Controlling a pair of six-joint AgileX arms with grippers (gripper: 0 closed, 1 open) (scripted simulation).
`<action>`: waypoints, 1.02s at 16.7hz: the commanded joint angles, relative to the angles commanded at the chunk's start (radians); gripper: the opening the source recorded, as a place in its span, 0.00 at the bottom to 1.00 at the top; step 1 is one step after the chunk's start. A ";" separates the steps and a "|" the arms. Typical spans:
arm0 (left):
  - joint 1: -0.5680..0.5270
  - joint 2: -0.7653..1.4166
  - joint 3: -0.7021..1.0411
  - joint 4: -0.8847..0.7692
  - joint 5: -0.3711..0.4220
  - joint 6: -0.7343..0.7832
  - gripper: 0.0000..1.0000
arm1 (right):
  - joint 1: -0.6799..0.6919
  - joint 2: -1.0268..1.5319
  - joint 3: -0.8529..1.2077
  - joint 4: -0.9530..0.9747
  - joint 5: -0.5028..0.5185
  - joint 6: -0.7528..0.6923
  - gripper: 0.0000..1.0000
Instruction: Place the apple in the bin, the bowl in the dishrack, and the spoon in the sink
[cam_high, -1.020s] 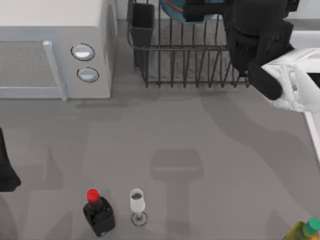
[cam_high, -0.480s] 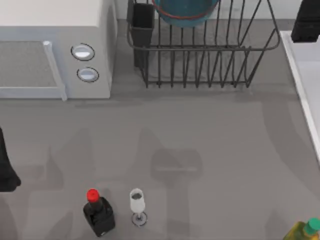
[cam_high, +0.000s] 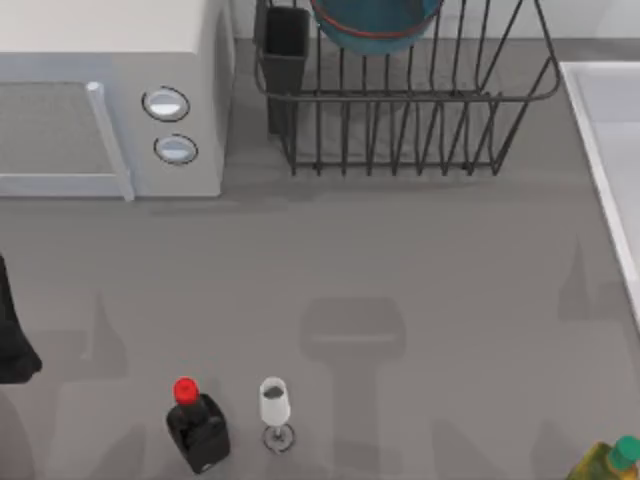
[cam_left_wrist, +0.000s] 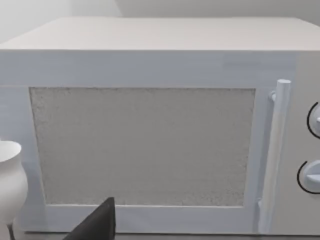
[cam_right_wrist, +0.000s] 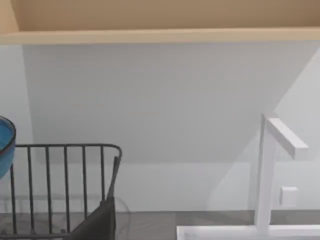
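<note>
The blue bowl with its reddish rim rests among the bars at the far end of the black dishrack; its edge also shows in the right wrist view beside the dishrack. The pale sink lies at the table's right edge, and its rim runs under the white faucet. My left arm is parked at the table's left edge, facing the microwave. A dark part of my right gripper hangs near the dishrack. The apple, spoon and bin are out of view.
A white microwave stands at the back left. A red-capped black bottle and a wine glass stand near the front. A green bottle is at the front right corner. The rack's black utensil cup is at its left corner.
My right arm was over the dishrack's right side a second ago. It has since pulled away out of the top view, leaving the bowl in the rack. The left arm has not moved.
</note>
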 joint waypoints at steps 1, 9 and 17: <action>0.000 0.000 0.000 0.000 0.000 0.000 1.00 | -0.028 -0.078 -0.061 -0.030 -0.029 -0.001 1.00; 0.000 0.000 0.000 0.000 0.000 0.000 1.00 | -0.165 -0.358 -0.271 -0.179 -0.173 -0.006 1.00; 0.000 0.000 0.000 0.000 0.000 0.000 1.00 | -0.183 -0.303 -0.237 -0.216 -0.171 -0.066 1.00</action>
